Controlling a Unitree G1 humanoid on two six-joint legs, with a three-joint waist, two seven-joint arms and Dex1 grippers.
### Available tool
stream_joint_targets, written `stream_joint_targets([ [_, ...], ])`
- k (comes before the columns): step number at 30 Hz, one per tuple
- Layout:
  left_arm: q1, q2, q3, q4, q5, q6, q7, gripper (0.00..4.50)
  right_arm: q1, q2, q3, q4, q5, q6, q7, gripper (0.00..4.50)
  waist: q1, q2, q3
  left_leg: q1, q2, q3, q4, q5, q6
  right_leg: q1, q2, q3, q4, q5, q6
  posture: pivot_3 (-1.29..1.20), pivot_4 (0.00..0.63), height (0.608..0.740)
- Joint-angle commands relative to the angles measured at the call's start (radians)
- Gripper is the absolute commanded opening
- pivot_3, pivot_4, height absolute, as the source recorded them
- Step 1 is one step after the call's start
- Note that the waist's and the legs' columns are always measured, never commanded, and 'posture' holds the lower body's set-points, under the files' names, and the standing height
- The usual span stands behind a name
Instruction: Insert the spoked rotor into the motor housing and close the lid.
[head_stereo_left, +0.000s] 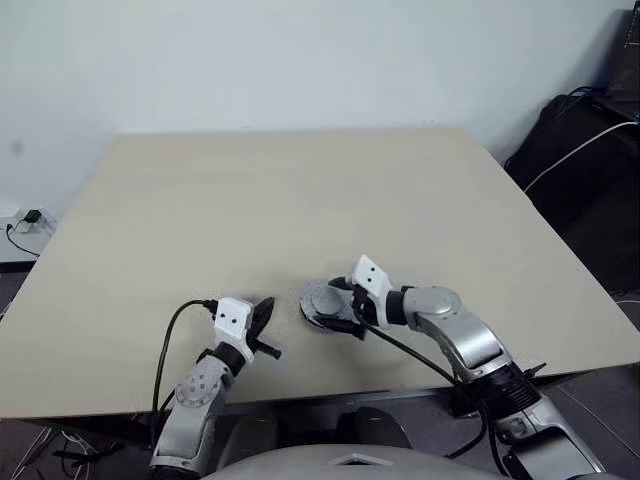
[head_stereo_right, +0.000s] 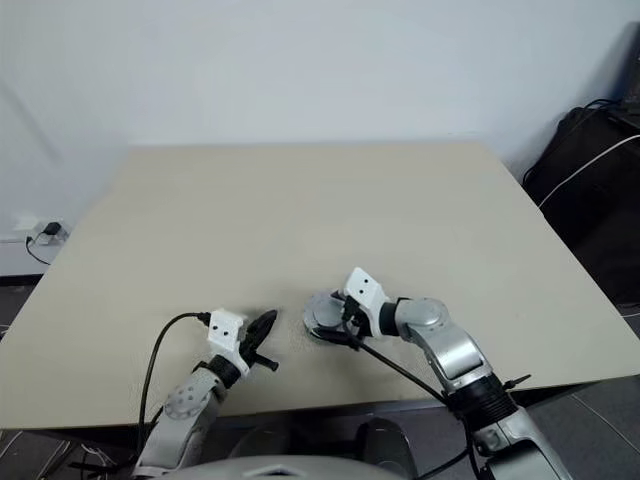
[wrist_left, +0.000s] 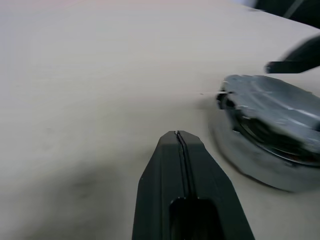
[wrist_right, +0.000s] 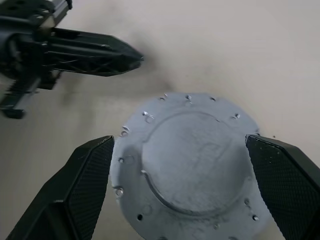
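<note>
Plain white wall and a dark bag on the floor to the right frame a beige table (head_stereo_left: 300, 200), which carries the assembly close to its near edge. The motor housing (wrist_left: 260, 150) is seen as a low silver cup resting on the surface, and the lid (wrist_right: 195, 160), a round grey plate with small holes around its margin, lies over its top. In the left wrist view a dark gap is visible between lid and rim on one side, so the lid is judged to be laid on but not fully seated. The spoked rotor cannot be seen beneath it.

The right gripper (wrist_right: 185, 190) is held just above the lid with its jaws spread wide, one finger on each side of the plate and neither touching it. The left gripper (head_stereo_left: 262, 318) is pressed fully shut, holds nothing, and points toward the housing from just beside it.

The step in hand is judged to be the closing of the lid. Seating should be verified before anything else is attempted. Pressure is best applied straight down and centred on the raised middle disc, since force at one edge would tip the plate or slide the housing across the smooth table. The shut left gripper may be used as a stop against the housing wall. The margin holes should be kept aligned with the rim.
</note>
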Motion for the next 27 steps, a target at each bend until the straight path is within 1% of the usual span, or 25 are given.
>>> stream_joint_targets([
  [1, -0.006, 0.018, -0.019, -0.011, -0.021, -0.034, -0.06, 0.0, -0.029, 0.011, -0.007, 0.016, -0.01, -0.035, 0.005, 4.47, 0.0, 0.0, 0.0, 0.0, 0.0, 0.0, 0.0, 0.0, 0.0, 0.0, 0.0, 0.0, 0.0, 0.0, 0.0, 0.0, 0.0, 0.74],
  [8, -0.005, 0.031, -0.027, -0.031, -0.035, -0.017, -0.107, 0.0, -0.043, 0.023, -0.004, 0.06, -0.038, -0.045, -0.001, 4.47, 0.0, 0.0, 0.0, 0.0, 0.0, 0.0, 0.0, 0.0, 0.0, 0.0, 0.0, 0.0, 0.0, -0.001, 0.002, 0.0, 0.0, 0.74],
  [11, -0.008, 0.029, -0.027, -0.034, -0.039, -0.011, -0.107, 0.0, -0.045, 0.032, -0.007, 0.067, -0.04, -0.033, 0.0, 3.88, -0.001, 0.001, 0.0, 0.0, 0.0, 0.0, 0.0, 0.0, 0.0, 0.0, 0.0, 0.0, 0.0, -0.001, 0.002, 0.0, 0.0, 0.74],
  [13, -0.009, 0.029, -0.027, -0.034, -0.042, -0.01, -0.107, 0.0, -0.044, 0.037, -0.01, 0.067, -0.042, -0.03, -0.002, 3.26, -0.001, 0.001, 0.0, 0.0, 0.0, 0.0, 0.0, 0.0, 0.0, 0.0, 0.0, 0.0, 0.0, -0.001, 0.002, 0.0, 0.0, 0.74],
  [14, -0.009, 0.03, -0.027, -0.035, -0.043, -0.009, -0.107, 0.0, -0.043, 0.039, -0.012, 0.067, -0.044, -0.03, -0.004, 3.2, -0.001, 0.001, 0.0, 0.0, 0.0, 0.0, 0.0, 0.0, 0.0, 0.0, 0.0, 0.0, 0.0, -0.001, 0.002, 0.0, 0.0, 0.74],
  [22, 0.002, 0.031, -0.027, -0.056, -0.052, 0.008, -0.106, 0.0, -0.035, 0.045, -0.019, 0.064, -0.047, -0.025, -0.014, 3.2, -0.001, 0.001, -0.001, 0.0, 0.0, 0.0, 0.0, 0.0, 0.0, 0.0, 0.0, 0.0, 0.001, -0.001, 0.002, 0.0, 0.0, 0.74],
  [27, 0.002, 0.029, -0.033, -0.075, -0.054, 0.025, -0.103, 0.0, -0.034, 0.027, 0.013, 0.056, -0.075, -0.027, 0.001, 3.2, -0.001, 0.001, -0.001, 0.0, 0.0, 0.0, 0.001, 0.0, 0.0, 0.0, 0.0, 0.0, 0.001, -0.001, 0.002, 0.0, 0.0, 0.74],
])
